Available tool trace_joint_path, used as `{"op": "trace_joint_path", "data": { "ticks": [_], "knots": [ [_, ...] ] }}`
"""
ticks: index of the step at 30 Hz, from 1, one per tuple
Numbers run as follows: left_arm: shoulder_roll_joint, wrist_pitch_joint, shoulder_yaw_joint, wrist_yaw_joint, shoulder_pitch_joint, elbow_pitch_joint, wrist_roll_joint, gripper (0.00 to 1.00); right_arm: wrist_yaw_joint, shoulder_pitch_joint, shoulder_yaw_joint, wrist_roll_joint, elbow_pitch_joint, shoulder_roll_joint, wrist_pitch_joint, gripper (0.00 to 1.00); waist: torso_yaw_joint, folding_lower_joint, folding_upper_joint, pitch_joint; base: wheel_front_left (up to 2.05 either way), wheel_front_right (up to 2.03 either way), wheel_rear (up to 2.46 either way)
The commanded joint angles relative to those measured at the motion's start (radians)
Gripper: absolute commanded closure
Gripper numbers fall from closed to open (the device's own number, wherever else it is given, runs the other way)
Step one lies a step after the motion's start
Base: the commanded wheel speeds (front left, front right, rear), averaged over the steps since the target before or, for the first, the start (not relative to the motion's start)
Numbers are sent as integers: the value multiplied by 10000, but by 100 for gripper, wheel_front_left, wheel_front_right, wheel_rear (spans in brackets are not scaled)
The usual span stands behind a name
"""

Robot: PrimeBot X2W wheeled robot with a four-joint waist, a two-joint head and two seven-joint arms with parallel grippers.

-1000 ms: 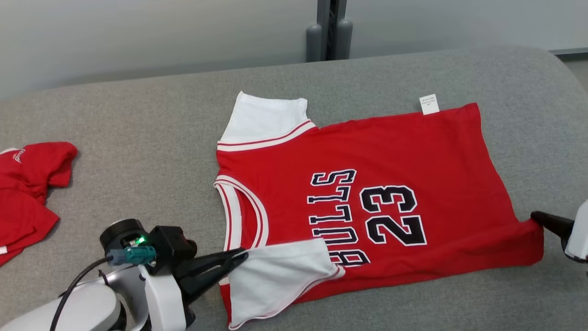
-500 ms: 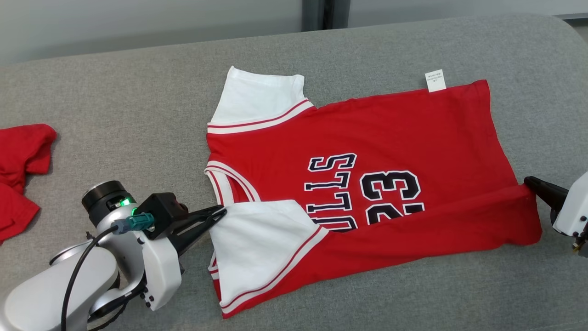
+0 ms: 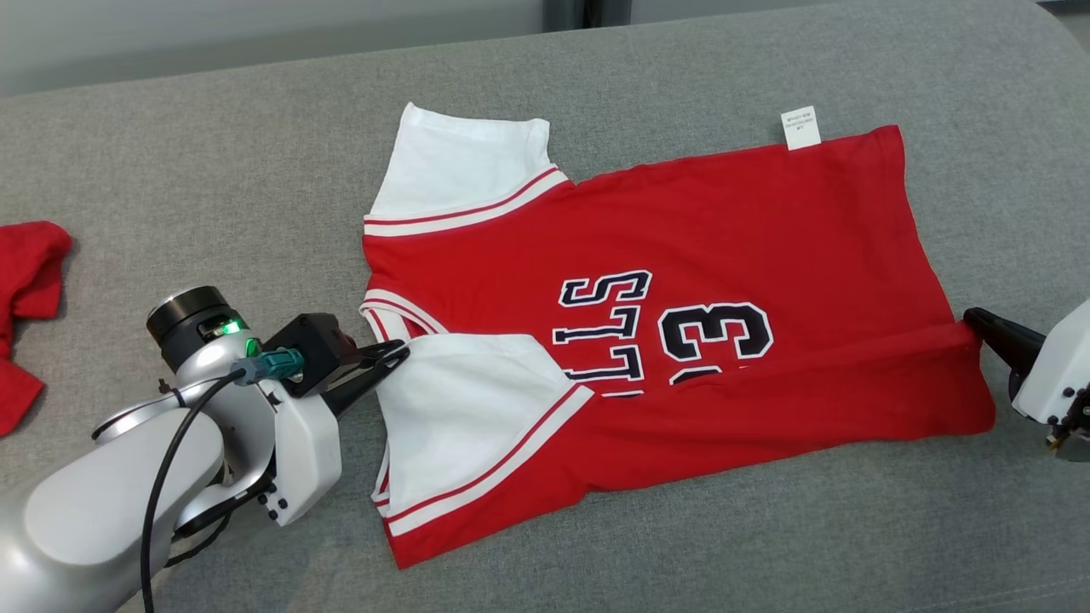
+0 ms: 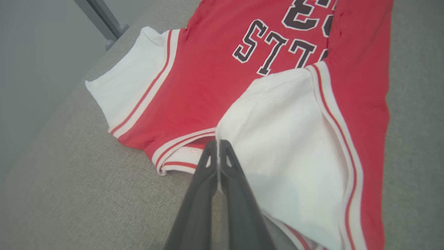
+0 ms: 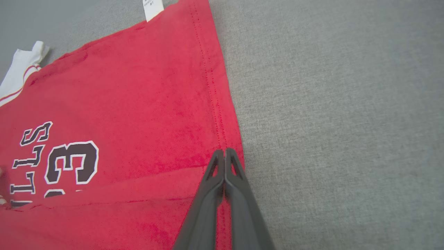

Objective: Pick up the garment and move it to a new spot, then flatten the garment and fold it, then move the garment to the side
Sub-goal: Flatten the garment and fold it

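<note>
Folding jersey [image 3: 681,221], likely limp and light: left gripper [image 3: 393,353] clamps its 9 o'clock sleeve [image 3: 460,400], right gripper [image 3: 973,322] clamps the 3 o'clock hem [image 3: 924,255], the edges being the best holds.

Left gripper [image 4: 218,143] fingers [image 4: 207,170] pinched together on white sleeve [image 4: 277,132] corner of red jersey [image 4: 208,80]; grey surface [image 4: 86,194] beneath.

Red basketball jersey [image 3: 724,221] with white short sleeves trimmed in red and white stripes, dark white-outlined chest lettering [image 3: 605,328], and a small white label [image 3: 800,128] at its far edge. It lies face up, spread on a grey fabric surface [image 3: 213,170], neck to the left and hem to the right. The near long edge is folded over the body, so the near sleeve [image 3: 451,400] partly covers the lettering.
</note>
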State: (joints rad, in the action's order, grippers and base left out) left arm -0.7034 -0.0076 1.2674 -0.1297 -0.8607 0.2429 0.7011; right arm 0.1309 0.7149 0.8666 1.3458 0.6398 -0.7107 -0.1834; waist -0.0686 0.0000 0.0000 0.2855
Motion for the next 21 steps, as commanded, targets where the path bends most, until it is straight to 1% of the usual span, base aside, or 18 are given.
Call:
{"op": "trace_joint_path", "data": {
  "ticks": [1,2,3,4,5,6,7,8,9,10,13,18,21],
  "knots": [
    [42,-3,44,-1,-175,115,-12,100,-3,121,-72,100,77,111,215,100,-21,0,0,37,0,0,0],
    [57,-44,52,-2,-203,175,-12,100,-3,149,-132,112,114,138,355,67,-19,0,0,53,0,0,0],
    [79,-124,58,-3,-226,253,-23,100,-3,145,-167,137,147,175,503,49,-11,0,0,58,0,0,0],
    [102,-216,58,-3,-252,372,-17,75,-3,143,-204,130,198,199,652,0,-1,0,0,56,0,0,0],
    [132,-369,10,10,-291,522,-48,50,-3,139,-257,153,312,220,796,0,13,0,0,48,0,0,0],
    [173,-476,-43,90,-310,655,-70,2,-3,129,-309,205,352,270,884,0,27,0,0,33,0,0,0],
    [222,-520,-54,140,-296,792,-58,0,-3,94,-363,272,403,313,975,0,45,0,0,2,0,0,0],
    [286,-689,-163,287,-273,901,-39,0,-3,40,-378,301,468,309,1036,0,66,0,0,-37,0,0,0],
    [418,-1058,-437,656,-110,1105,148,0,-3,-76,-373,276,511,277,1222,0,101,0,0,-126,0,0,0],
    [466,-1260,-557,888,-16,1194,185,0,-3,-130,-379,229,525,256,1384,0,118,0,0,-181,0,0,0],
    [578,-1761,-845,1385,371,1279,406,0,-3,-311,-420,35,518,222,2072,0,172,0,0,-366,0,0,0],
    [784,-2429,-1755,2555,1214,830,896,0,-3,-652,-463,-751,426,187,3882,0,249,0,0,-690,0,0,0],
    [1009,-2575,-2706,3374,1984,219,1182,0,-3,-906,-774,-1280,354,332,4409,0,272,0,0,-872,0,0,0]
  ]
}}
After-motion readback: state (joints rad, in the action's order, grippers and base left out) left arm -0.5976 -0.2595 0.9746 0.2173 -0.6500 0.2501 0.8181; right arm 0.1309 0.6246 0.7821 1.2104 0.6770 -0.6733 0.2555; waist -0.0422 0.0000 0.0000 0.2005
